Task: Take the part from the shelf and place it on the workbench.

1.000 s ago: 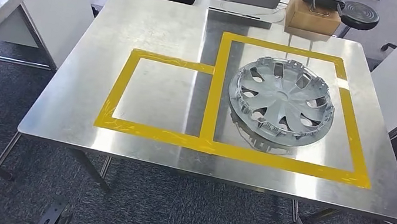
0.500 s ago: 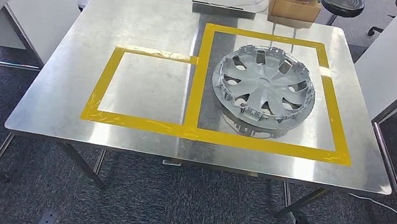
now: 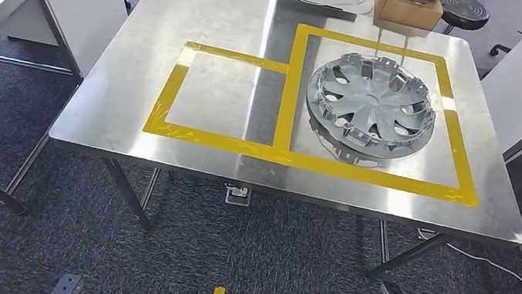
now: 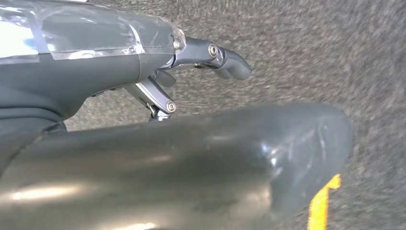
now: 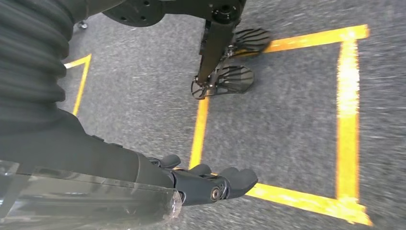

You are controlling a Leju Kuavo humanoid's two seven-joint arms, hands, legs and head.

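The part (image 3: 370,106), a silver wheel cover, already lies flat on the tabletop (image 3: 137,66), inside the bigger yellow tape box (image 3: 376,178). So the job looks nearly done. Both arms hang down by the floor. The left hand (image 4: 206,60) holds nothing, its fingers slightly bent and open. The right hand (image 5: 210,184) has its fingers curled in on nothing. Next may be to step away. A cardboard box (image 3: 407,13) and a stool (image 3: 466,10) stand behind, nothing blocks

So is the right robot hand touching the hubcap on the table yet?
Apart. The right wrist view shows the right robot hand hanging over grey carpet and yellow floor tape, holding nothing; the head view shows the hubcap lying alone on the table.
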